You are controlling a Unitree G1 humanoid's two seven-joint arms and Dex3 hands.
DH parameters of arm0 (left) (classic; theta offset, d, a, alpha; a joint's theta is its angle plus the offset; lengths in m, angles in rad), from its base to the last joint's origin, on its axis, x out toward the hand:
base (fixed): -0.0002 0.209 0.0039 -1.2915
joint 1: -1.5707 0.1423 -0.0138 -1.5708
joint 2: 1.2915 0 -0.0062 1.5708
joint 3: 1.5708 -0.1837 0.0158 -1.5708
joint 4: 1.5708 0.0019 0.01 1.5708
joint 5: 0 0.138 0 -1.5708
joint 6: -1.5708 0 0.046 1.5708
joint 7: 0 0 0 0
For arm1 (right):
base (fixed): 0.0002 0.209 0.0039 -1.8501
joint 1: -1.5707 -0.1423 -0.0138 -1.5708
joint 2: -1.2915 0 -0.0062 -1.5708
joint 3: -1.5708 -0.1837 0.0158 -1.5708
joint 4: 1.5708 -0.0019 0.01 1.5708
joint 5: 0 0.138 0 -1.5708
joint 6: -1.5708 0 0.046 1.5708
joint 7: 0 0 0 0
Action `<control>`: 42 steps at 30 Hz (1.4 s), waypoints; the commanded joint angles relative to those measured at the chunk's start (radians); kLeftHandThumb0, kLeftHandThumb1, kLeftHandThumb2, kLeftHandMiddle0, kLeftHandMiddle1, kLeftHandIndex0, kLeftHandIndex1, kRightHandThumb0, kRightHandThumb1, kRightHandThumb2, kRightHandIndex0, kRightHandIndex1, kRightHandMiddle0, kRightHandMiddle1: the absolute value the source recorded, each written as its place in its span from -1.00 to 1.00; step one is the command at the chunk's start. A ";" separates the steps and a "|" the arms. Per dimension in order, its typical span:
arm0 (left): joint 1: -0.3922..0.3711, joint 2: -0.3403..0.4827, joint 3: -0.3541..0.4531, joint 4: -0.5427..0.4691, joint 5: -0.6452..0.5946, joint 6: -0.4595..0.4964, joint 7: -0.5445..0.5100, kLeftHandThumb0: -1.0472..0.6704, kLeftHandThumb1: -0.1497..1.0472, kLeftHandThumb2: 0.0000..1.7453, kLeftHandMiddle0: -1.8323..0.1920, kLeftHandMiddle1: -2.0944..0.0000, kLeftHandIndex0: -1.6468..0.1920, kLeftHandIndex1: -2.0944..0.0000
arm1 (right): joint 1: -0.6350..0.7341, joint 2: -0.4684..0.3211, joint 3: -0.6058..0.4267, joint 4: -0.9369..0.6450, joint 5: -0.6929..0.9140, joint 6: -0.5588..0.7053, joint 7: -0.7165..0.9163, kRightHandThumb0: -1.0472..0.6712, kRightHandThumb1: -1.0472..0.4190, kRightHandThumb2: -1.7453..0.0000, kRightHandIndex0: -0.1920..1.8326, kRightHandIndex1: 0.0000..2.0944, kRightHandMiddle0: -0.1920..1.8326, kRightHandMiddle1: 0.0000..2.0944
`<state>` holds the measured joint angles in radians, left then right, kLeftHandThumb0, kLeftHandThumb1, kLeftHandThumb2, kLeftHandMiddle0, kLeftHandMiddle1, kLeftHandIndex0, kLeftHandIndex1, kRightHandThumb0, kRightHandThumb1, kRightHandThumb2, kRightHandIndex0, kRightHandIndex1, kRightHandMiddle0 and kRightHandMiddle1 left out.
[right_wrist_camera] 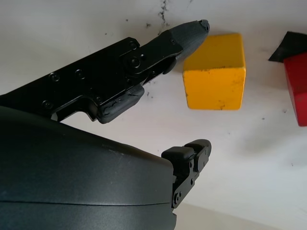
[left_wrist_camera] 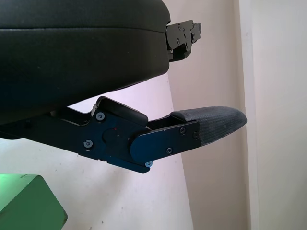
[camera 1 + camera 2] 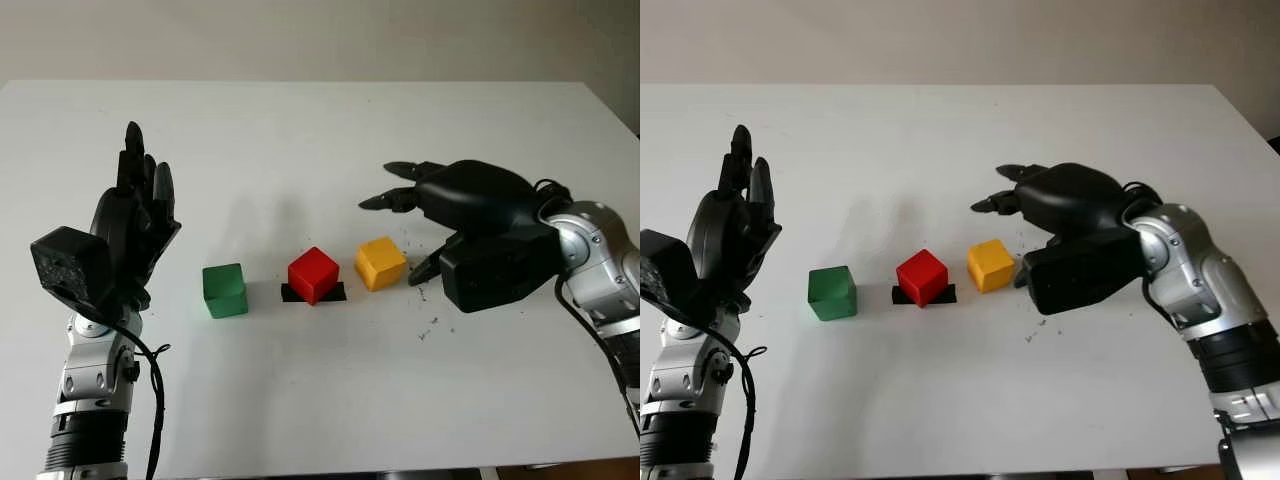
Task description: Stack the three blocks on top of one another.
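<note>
White counter (image 3: 300,400) carries three blocks in a row: green block (image 3: 225,290) and yellow block (image 3: 380,263) either side of the red block (image 3: 313,274). Right hand (image 3: 425,225), open, flanks yellow; left hand (image 3: 135,225), open, waits beyond green. Blocks look light, rigid; pinching opposite flat faces should suit.

Each robot hand (image 3: 470,215) is glossy black with screwed fingers, on silver forearms trailing black cables.
</note>
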<state>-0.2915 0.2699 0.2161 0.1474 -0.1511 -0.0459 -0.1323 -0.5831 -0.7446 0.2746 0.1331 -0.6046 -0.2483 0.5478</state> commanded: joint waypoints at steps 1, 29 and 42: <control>-0.015 0.004 -0.001 -0.006 0.004 -0.008 -0.004 -0.67 1.00 -0.25 1.00 1.00 1.00 0.98 | 0.009 0.016 0.005 0.011 -0.006 0.004 -0.013 -0.62 -0.73 0.94 -0.75 -0.94 -0.39 -0.92; -0.006 -0.001 -0.007 -0.024 0.019 0.006 0.008 -0.66 1.00 -0.27 1.00 1.00 1.00 0.97 | 0.033 0.044 0.033 0.099 -0.070 -0.093 -0.179 -0.49 -0.80 0.94 -0.59 -0.94 -0.39 -0.15; -0.002 -0.007 -0.008 -0.033 0.019 0.017 0.009 -0.65 1.00 -0.29 1.00 1.00 1.00 1.00 | 0.046 0.045 0.030 0.099 -0.064 -0.122 -0.208 -0.48 -0.80 0.94 -0.52 -0.92 -0.36 -0.06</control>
<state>-0.2921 0.2661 0.2113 0.1374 -0.1311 -0.0305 -0.1246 -0.5428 -0.7042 0.3063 0.2298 -0.6711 -0.3610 0.3492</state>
